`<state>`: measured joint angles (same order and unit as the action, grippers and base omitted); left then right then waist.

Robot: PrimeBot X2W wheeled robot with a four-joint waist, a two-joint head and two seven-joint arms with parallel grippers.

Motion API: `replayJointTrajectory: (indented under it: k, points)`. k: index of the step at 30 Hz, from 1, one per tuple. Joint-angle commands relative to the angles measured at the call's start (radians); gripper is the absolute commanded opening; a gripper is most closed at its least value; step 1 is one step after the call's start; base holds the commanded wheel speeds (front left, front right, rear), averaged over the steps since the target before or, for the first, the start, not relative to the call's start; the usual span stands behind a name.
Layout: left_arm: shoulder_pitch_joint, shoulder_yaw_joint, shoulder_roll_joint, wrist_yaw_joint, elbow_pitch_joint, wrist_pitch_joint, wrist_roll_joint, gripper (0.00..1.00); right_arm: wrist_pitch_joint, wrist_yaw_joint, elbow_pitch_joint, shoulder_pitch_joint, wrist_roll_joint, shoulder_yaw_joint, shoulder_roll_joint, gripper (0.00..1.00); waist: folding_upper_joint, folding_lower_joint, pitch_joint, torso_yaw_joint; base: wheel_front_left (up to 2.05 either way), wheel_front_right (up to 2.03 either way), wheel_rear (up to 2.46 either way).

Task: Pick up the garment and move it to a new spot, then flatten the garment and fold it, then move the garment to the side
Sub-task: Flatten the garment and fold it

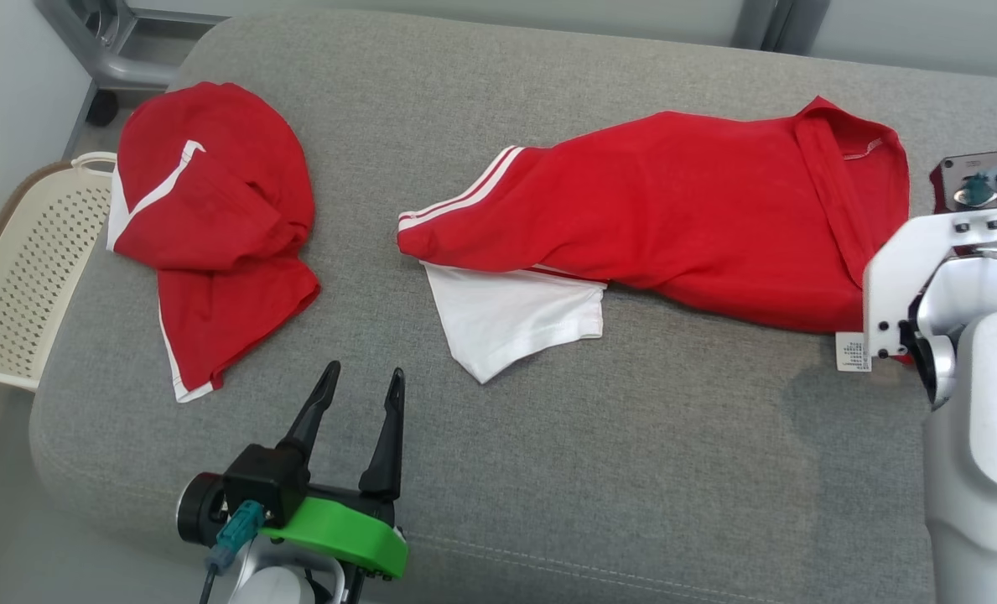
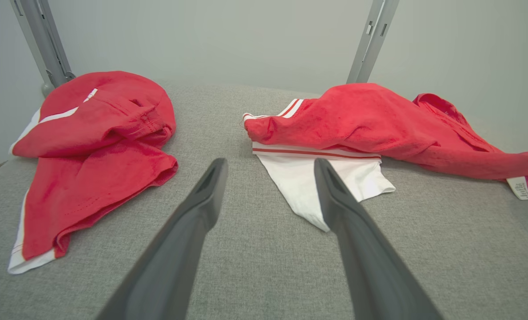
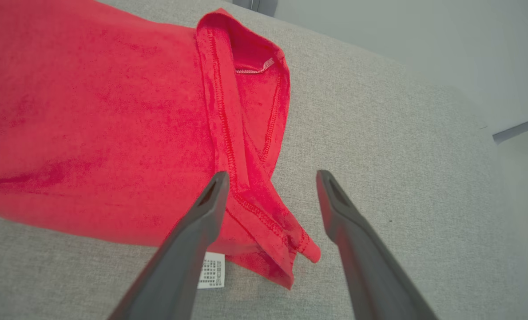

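Both grippers hang empty, fingers apart: the left gripper (image 1: pixel 365 369) at lower left, the right gripper (image 3: pixel 272 174) above a hem corner of the shirt (image 3: pixel 90 111). It lies rumpled mid-frame to right on the cushion (image 1: pixel 632 436), a second garment (image 1: pixel 213 210) upper left. Flattening, folding and moving aside apparently remain.

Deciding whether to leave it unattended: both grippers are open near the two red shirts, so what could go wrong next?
1. The right gripper hangs open over the folded hem of the right shirt; it may pinch one layer or just the label, and the shirt would lift bunched.
2. The left gripper points between the shirts; it might catch the left shirt instead of the white sleeve.
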<state>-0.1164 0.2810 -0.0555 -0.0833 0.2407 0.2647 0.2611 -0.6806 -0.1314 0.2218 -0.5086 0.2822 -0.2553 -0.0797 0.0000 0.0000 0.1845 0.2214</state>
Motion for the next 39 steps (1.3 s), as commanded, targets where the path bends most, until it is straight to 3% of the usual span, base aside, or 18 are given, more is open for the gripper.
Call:
replayJointTrajectory:
  k: [1, 10, 20, 21, 22, 23, 24, 39]
  points:
    - [-0.014, 0.002, 0.0, -0.002, -0.002, 0.0, 0.006, 1.0, -0.021, 0.001, 0.015, -0.013, 0.009, 0.021, -0.001, 1.0, 0.0, 0.0, 0.01, 0.007, 0.0, 0.0, 0.0]
    - [-0.036, 0.021, 0.003, -0.008, 0.004, -0.001, 0.022, 1.0, -0.065, 0.002, 0.115, -0.036, 0.085, 0.079, -0.051, 1.0, 0.0, 0.0, 0.057, 0.051, 0.0, 0.0, 0.0]
    - [-0.041, 0.03, 0.005, 0.0, 0.001, -0.001, 0.032, 1.0, -0.029, 0.002, 0.176, -0.025, 0.135, 0.091, -0.086, 1.0, 0.0, 0.0, 0.079, 0.068, 0.0, 0.0, 0.0]
    - [-0.042, 0.032, 0.005, 0.001, 0.0, -0.001, 0.033, 1.0, -0.022, 0.002, 0.175, -0.026, 0.141, 0.085, -0.085, 0.79, 0.0, 0.0, 0.08, 0.069, 0.0, 0.0, 0.0]
    - [-0.042, 0.033, 0.005, 0.002, 0.0, -0.001, 0.033, 1.0, -0.016, 0.002, 0.173, -0.027, 0.145, 0.079, -0.083, 0.44, 0.0, 0.0, 0.082, 0.069, 0.0, 0.0, 0.0]
    - [-0.042, 0.035, 0.005, 0.003, 0.0, -0.001, 0.034, 1.0, -0.006, 0.002, 0.167, -0.028, 0.149, 0.068, -0.079, 0.18, 0.0, 0.0, 0.083, 0.069, 0.0, 0.0, 0.0]
    - [-0.043, 0.036, 0.005, 0.003, 0.0, -0.001, 0.034, 1.0, 0.002, 0.002, 0.162, -0.027, 0.157, 0.055, -0.076, 0.01, 0.0, 0.0, 0.083, 0.068, 0.0, 0.0, 0.0]
    - [-0.046, 0.031, 0.005, -0.004, 0.01, -0.001, 0.011, 1.0, 0.095, 0.002, 0.141, -0.028, 0.16, -0.192, -0.013, 0.0, 0.0, 0.0, 0.084, 0.039, 0.0, 0.0, 0.0]
